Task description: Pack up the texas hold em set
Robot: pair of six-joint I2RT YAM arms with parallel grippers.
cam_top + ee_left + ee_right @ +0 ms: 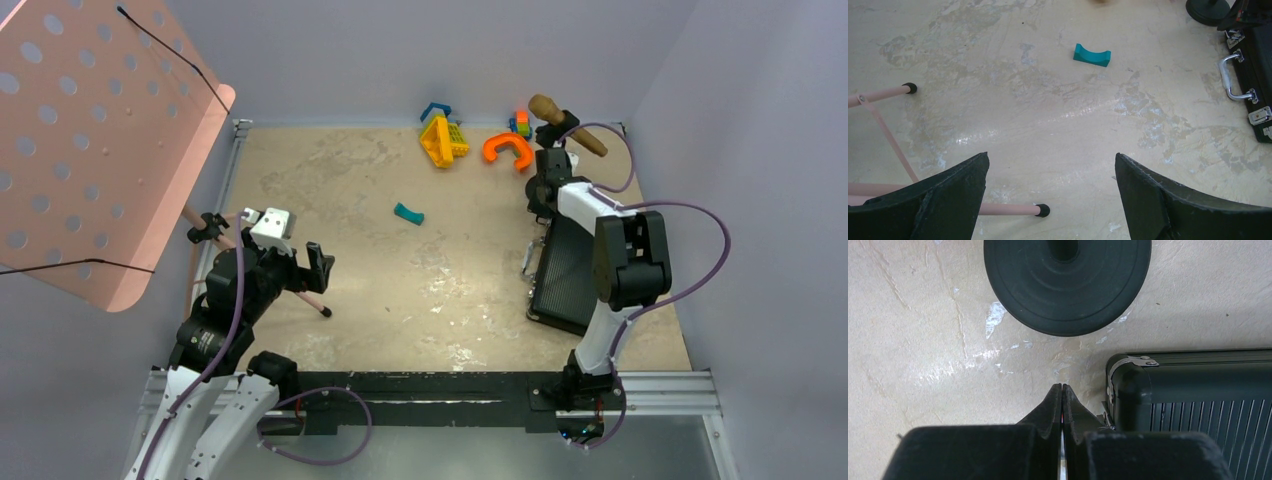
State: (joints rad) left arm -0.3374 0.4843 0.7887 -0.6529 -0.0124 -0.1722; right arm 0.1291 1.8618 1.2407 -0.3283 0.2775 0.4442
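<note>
Black ribbed hinged case [565, 280] shut. My right gripper [1062, 388] pressed together beside its corner; left gripper [1050, 160] spread, idle. Next, I judge: press silver latches [1259, 115].

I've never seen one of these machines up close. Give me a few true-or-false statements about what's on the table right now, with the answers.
1. The black case lies on the table with its lid down. True.
2. The left gripper holds the teal piece. False: its fingers are spread wide with nothing between them, and the teal piece lies apart on the table.
3. The right gripper has its fingers pressed together. True; it is beside a corner of the case.
4. The orange toy and yellow toy rest on the case. False: they lie at the table's far edge.
5. The case has a silver handle. True.
</note>
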